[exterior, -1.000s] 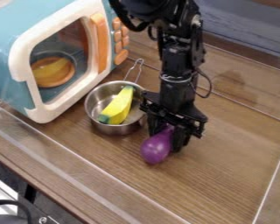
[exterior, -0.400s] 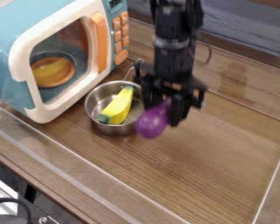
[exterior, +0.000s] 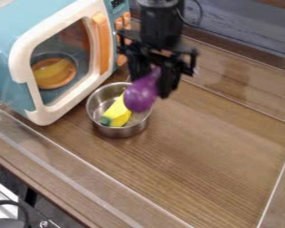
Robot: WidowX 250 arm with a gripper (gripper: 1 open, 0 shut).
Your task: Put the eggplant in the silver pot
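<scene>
My gripper (exterior: 151, 82) is shut on the purple eggplant (exterior: 142, 93), which hangs from its fingers tilted down to the left. The eggplant is held in the air over the right rim of the silver pot (exterior: 100, 122), a small shiny round pot on the wooden table. A yellow-green banana-like toy (exterior: 114, 111) lies inside the pot, partly covered by the eggplant. The black arm rises straight up from the gripper and out of the top of the picture.
A toy microwave (exterior: 50, 49), teal and cream with an orange bowl (exterior: 52, 69) behind its door, stands just left of the pot. A clear low wall (exterior: 97, 178) rims the wooden table at the front and right.
The gripper has lifted the eggplant off the table and carried it up and to the left, from beside the pot to above the pot's right rim.
</scene>
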